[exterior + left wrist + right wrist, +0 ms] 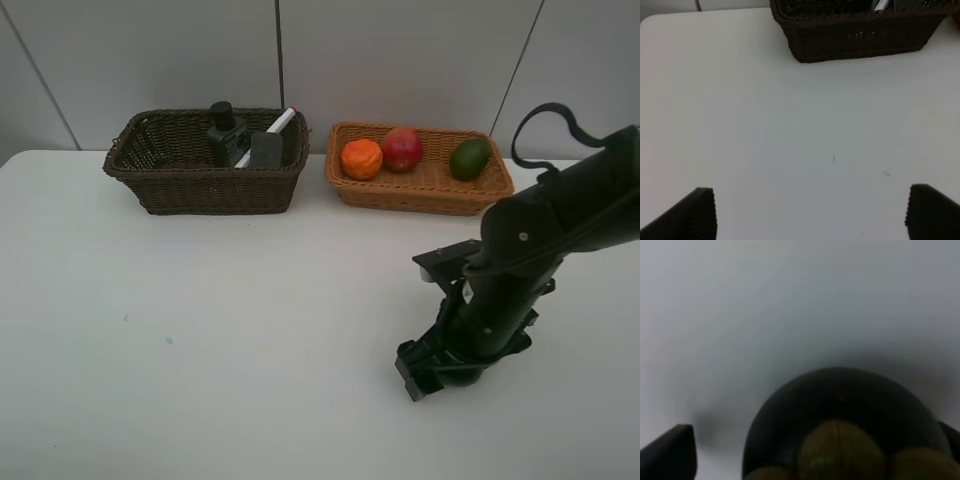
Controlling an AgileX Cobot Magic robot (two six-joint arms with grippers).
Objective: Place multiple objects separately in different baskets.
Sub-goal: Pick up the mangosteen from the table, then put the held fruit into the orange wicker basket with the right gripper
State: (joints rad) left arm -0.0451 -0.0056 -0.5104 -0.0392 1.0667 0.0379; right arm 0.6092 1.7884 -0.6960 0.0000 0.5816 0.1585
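Observation:
My right gripper is down at the table on the right, open, with its fingers on either side of the dark mangosteen, which fills the gap. The orange-tan basket holds an orange, a pomegranate and an avocado. In the dark brown basket are a dark pump bottle, a white marker and a grey-black eraser block. My left gripper is open over bare table, short of the dark basket.
Both baskets stand side by side at the back of the white table, close to the grey wall. The right arm reaches in from the right edge. The left arm is outside the exterior view.

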